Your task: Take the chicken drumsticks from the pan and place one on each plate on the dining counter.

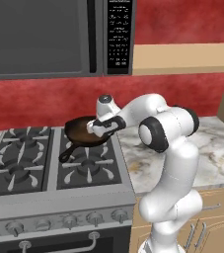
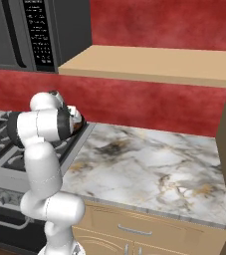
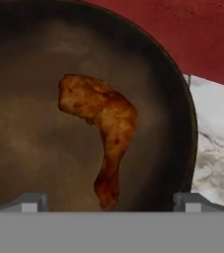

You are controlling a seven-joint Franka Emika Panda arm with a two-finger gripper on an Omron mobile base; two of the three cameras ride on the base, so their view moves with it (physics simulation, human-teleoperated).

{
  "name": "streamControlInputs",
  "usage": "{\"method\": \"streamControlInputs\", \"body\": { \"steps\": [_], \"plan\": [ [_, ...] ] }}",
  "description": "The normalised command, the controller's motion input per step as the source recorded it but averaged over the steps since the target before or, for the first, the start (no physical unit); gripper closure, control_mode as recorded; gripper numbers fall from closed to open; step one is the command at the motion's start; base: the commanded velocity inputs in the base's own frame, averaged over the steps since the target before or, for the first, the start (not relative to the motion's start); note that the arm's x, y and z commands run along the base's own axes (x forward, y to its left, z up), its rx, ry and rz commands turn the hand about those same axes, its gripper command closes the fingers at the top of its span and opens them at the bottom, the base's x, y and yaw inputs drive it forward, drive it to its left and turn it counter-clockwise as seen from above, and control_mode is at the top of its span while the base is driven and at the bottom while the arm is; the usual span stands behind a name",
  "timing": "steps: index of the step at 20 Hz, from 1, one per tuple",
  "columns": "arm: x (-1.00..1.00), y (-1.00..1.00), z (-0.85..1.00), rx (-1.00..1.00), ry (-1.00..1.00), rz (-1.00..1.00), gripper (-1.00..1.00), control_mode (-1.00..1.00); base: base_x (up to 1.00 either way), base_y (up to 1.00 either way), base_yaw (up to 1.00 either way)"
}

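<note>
Dark cast iron sat at the left of the scene: the pan (image 1: 84, 132) rested on the rear right burner of the stove (image 1: 34, 168), its short handle pointing toward the front. The gripper (image 1: 94, 127) hung just above its bowl with the jaws spread wide and nothing between them. In the hand view one reddish-brown chicken drumstick (image 3: 103, 133) lay on the pan's brownish floor, thick end up and bone end down, lying between the two fingertips (image 3: 30, 201) and a little beyond them. A second drumstick could not be made out. Further right ran the marble worktop (image 2: 149, 164) joined to the stove. As far as these views went, the task seemed barely begun: this drumstick was ungrasped, and both deliveries to the plates were left.
</note>
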Motion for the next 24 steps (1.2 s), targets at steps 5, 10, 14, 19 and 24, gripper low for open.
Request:
{"method": "streamControlInputs", "body": {
  "steps": [5, 10, 14, 19, 24],
  "plan": [
    [0.19, 0.01, -0.28, 0.0, 0.03, 0.0, -1.0, -1.0, 0.0, 0.0, 0.0],
    [0.21, 0.0, -0.19, 0.0, 0.02, 0.0, -1.0, -1.0, 0.0, 0.0, 0.0],
    [0.21, 0.03, -0.14, 0.0, 0.0, 0.0, -1.0, -1.0, 0.0, 0.0, 0.0],
    [0.21, 0.05, -0.11, 0.0, 0.0, 0.0, -1.0, -1.0, 0.0, 0.0, 0.0],
    [0.15, 0.13, -0.18, 0.0, 0.04, 0.0, -1.0, -1.0, 0.0, 0.0, 0.0]
  ]
}}
